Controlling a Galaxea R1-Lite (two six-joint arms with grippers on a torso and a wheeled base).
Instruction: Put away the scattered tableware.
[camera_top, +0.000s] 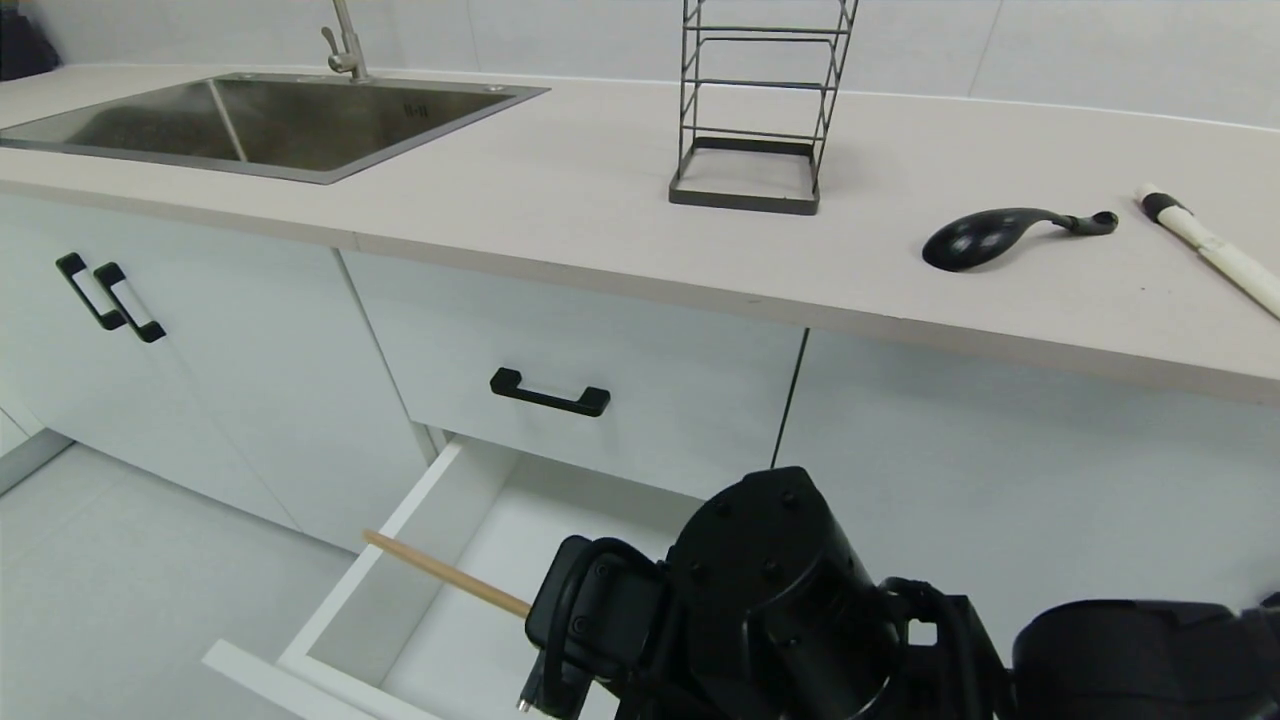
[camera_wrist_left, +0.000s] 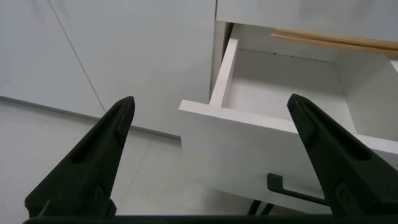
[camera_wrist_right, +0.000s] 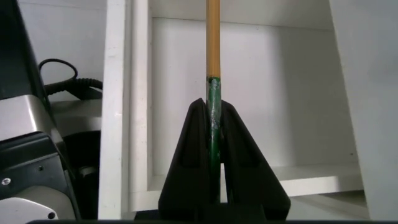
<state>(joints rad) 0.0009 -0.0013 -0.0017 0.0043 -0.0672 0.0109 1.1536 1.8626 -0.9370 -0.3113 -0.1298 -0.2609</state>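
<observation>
Right tool (camera_wrist_right: 213, 111): jaws narrow, clamped on the green-coated end of the chopsticks (camera_wrist_right: 213, 50); the bare wooden shaft runs straight out from the fingertips over the white inside of the open drawer (camera_wrist_right: 118, 93). In the head view the chopsticks (camera_top: 445, 572) stick out from the right arm toward 10 o'clock, and their far end lies over the drawer's (camera_top: 400, 520) left side wall. Whether they touch that wall cannot be told. Left tool (camera_wrist_left: 211, 101): jaws wide apart, nothing between them. It hangs outside the drawer's (camera_wrist_left: 249, 121) front panel, well above the floor. From this wrist view the chopsticks (camera_wrist_left: 336, 40) show as two thin shafts side by side, crossing above the drawer's back part. The drawer is the lower one, pulled well out, at 6 to 7 o'clock from the closed upper drawer's black handle (camera_top: 548, 392). On the desk (camera_top: 560, 190) a wire rack (camera_top: 760, 110) stands upright. A black spoon (camera_top: 985, 238) lies between 3 and 4 o'clock from the rack's base, bowl toward the rack and hooked handle pointing away. A white-handled utensil (camera_top: 1215, 250) with a dark band lies at 3 o'clock from the spoon, apart from it and running off toward the desk's right end. The sink (camera_top: 270, 120) with its faucet (camera_top: 345, 45) sits at 9 o'clock from the rack, well apart.
</observation>
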